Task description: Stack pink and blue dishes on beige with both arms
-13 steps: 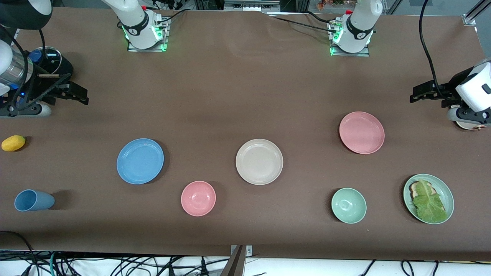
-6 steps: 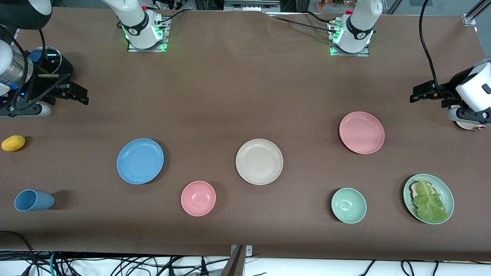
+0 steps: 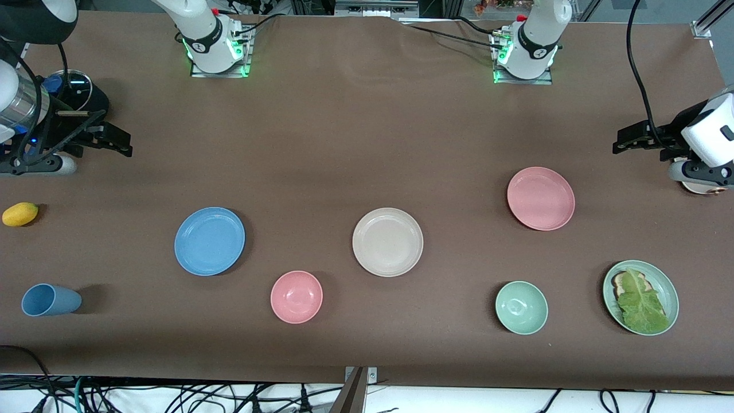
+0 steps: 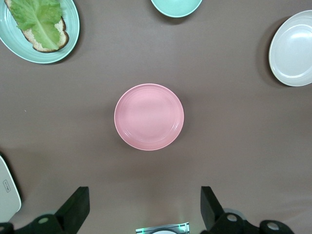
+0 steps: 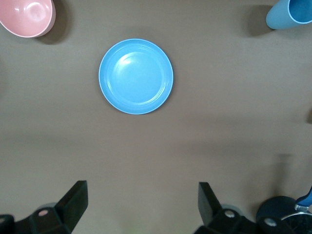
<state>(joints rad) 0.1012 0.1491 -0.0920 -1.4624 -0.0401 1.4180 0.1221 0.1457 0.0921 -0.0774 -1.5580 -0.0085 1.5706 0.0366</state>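
Three equally wide flat plates lie apart on the brown table. The cream-beige plate [image 3: 387, 241] [image 4: 294, 48] is in the middle. The sky-blue plate [image 3: 209, 241] [image 5: 136, 76] lies toward the right arm's end. The salmon-pink plate [image 3: 541, 198] [image 4: 149, 116] lies toward the left arm's end. My right gripper [image 3: 117, 142] [image 5: 141, 197] hangs open and empty, high over bare table at its end. At the other end my left gripper [image 3: 622, 140] [image 4: 145, 200] is likewise raised, open and holding nothing.
A deep pink bowl [image 3: 296, 296] and a pale green bowl [image 3: 521, 307] sit nearer the front camera than the plates. A green plate [image 3: 609, 287] carries toast and lettuce. A blue cup [image 3: 50, 299] stands upright, with a yellow fruit [image 3: 20, 214] beside the edge.
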